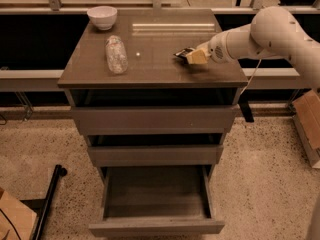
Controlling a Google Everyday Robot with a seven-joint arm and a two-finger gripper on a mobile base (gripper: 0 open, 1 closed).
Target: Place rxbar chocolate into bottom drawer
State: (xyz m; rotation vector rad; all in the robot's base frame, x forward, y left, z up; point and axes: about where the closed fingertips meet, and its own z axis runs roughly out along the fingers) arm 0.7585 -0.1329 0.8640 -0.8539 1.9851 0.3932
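The rxbar chocolate (182,53), a small flat black wrapper, sticks out to the left of my gripper (191,57) over the right half of the cabinet top (150,66). The tan fingers (196,58) are shut on the bar's right end and hold it just above the surface. My white arm reaches in from the right. The bottom drawer (156,227), the lowest of three grey-brown drawers, is pulled out and open below. Its inside shows nothing in it.
A clear crinkled plastic bottle (116,54) lies on the left of the top. A white bowl (102,17) stands at the back left corner. Cardboard boxes sit on the floor at the right (307,126) and at the bottom left (12,219). A black pole (50,204) lies by the left one.
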